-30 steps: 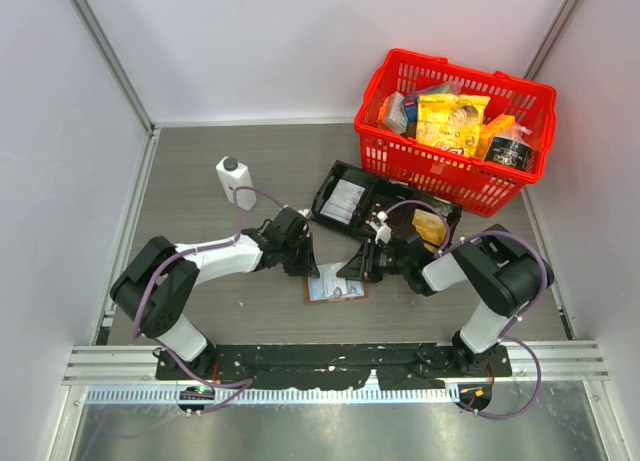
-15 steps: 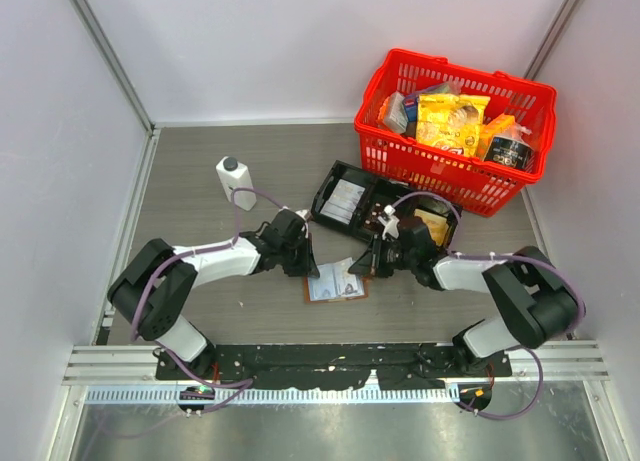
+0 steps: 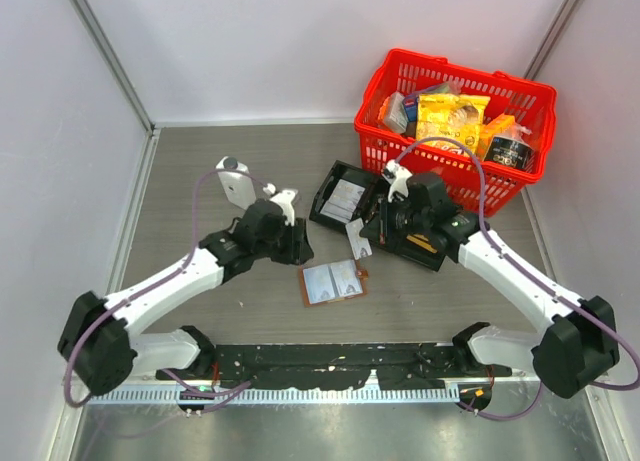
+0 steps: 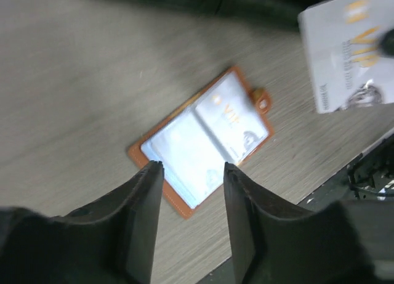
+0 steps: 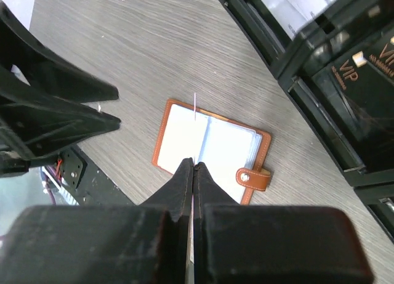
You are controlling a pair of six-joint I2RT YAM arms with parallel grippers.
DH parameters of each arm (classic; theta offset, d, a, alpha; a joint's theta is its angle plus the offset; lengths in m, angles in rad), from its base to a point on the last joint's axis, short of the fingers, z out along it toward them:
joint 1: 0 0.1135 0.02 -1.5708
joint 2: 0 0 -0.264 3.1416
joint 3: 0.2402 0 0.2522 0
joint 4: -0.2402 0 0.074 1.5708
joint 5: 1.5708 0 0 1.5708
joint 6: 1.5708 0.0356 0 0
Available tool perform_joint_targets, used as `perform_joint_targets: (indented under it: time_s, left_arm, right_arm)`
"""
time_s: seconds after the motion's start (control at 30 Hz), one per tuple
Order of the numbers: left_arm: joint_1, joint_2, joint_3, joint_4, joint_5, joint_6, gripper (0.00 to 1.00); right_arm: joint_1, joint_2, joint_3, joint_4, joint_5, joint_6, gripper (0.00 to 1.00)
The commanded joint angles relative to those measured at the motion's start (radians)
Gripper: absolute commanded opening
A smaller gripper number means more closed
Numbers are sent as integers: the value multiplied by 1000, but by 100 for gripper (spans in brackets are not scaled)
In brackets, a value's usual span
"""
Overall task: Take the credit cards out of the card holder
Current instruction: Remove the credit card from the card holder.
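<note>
Handing the freed card (image 3: pixel 357 239) to the left jaws appears to be the step in hand. The right jaws are pressed together on the card, pinching it; in the right wrist view it shows only as a thin pale line. In the top view it hangs just up and right of the holder (image 3: pixel 334 281), apart from it, beside the tray (image 3: pixel 320 203). The holder lies open and flat on the counter (image 3: pixel 200 161), at centre frame. The left jaws are spread and empty; in the left wrist view their tips frame the holder's lower end.

To do the step well:
- Hold the pinch firm. The card is thin, stiff and glossy, and could slip.
- Bring it between the left jaws, well apart from the holder.
- Pin the holder with the left jaws before the next pull. A second card (image 4: pixel 237 121) sits in a pocket.

Holder: tan leather-look cover, snap tab (image 5: pixel 252 178), clear film pockets. Counter: grey wood grain.
</note>
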State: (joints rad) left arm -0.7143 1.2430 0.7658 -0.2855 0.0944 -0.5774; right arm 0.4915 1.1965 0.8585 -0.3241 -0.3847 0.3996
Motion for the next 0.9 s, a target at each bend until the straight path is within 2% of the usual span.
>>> perform_joint_targets:
  time_s: [0.0, 0.07, 0.13, 0.27, 0.4, 0.63, 0.87]
  left_arm:
    - [1, -122, 167, -104, -39, 270, 52]
    - [4, -142, 232, -162, -3, 364, 64]
    - [4, -146, 303, -223, 68, 466, 70]
    - [4, -142, 417, -331, 258, 612, 72]
    - [4, -160, 438, -362, 378, 731, 72]
    - [4, -197, 382, -227, 439, 683, 59]
    - [4, -166, 386, -218, 573, 682, 40]
  right_arm:
    - [50, -44, 161, -208, 21, -148, 1]
    - [82, -44, 221, -246, 15, -183, 1]
    - [122, -38, 280, -282, 9, -223, 1]
    - [200, -37, 367, -309, -25, -292, 1]
    - [245, -49, 401, -316, -68, -343, 1]
    - [271, -89, 392, -247, -144, -374, 1]
    - [271, -94, 392, -224, -217, -393, 1]
